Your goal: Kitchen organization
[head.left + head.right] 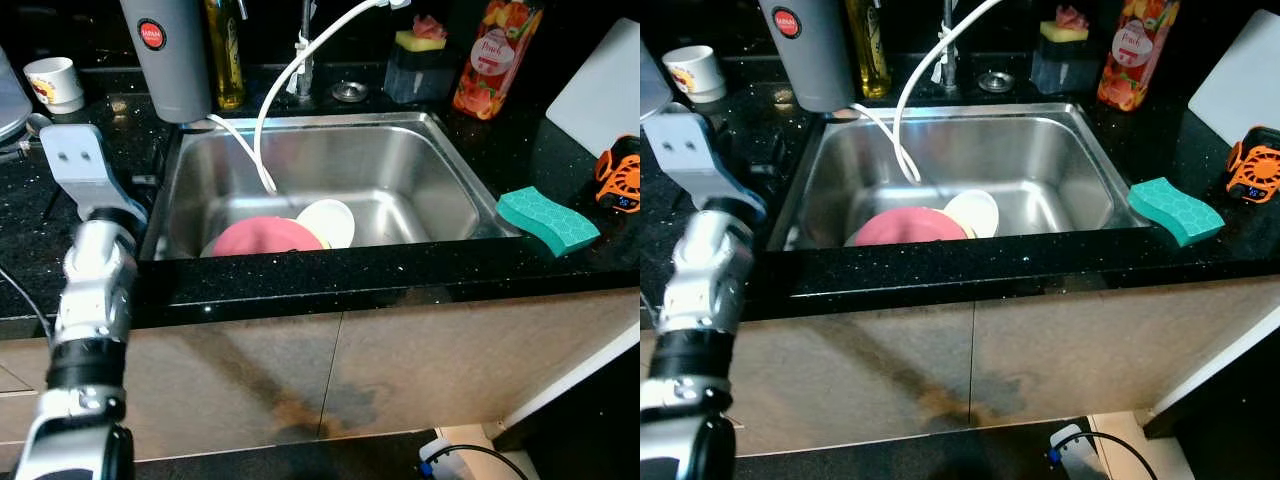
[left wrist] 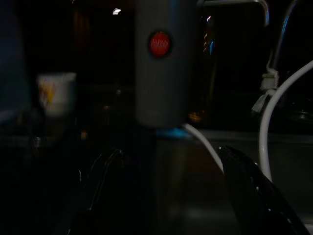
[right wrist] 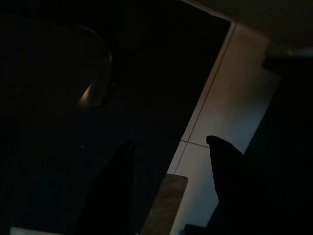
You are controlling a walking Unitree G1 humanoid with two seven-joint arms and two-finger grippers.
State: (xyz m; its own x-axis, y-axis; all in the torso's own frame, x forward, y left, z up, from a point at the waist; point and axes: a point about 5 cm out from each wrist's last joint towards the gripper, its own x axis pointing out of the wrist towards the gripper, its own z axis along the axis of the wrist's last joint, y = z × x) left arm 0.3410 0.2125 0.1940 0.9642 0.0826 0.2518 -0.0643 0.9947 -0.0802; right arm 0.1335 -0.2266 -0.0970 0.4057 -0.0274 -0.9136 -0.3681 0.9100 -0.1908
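Observation:
A steel sink (image 1: 420,160) holds a pink plate (image 1: 265,237) and a cream plate (image 1: 328,221) leaning beside it. A white hose (image 1: 262,150) hangs into the basin from the tap. A teal sponge (image 1: 547,220) lies on the black counter right of the sink. My left arm (image 1: 95,260) reaches up over the counter at the sink's left edge. In the left wrist view my left gripper (image 2: 169,151) is open with nothing between its fingers, and it faces a grey canister (image 2: 160,58) with a red badge. My right gripper (image 3: 170,142) hangs open above floor tiles.
A white cup (image 1: 55,82) stands at the back left, with an oil bottle (image 1: 226,55) beside the canister. At the back right are a sponge holder (image 1: 418,60), a red juice bottle (image 1: 494,55), a white board (image 1: 600,90) and an orange device (image 1: 620,180).

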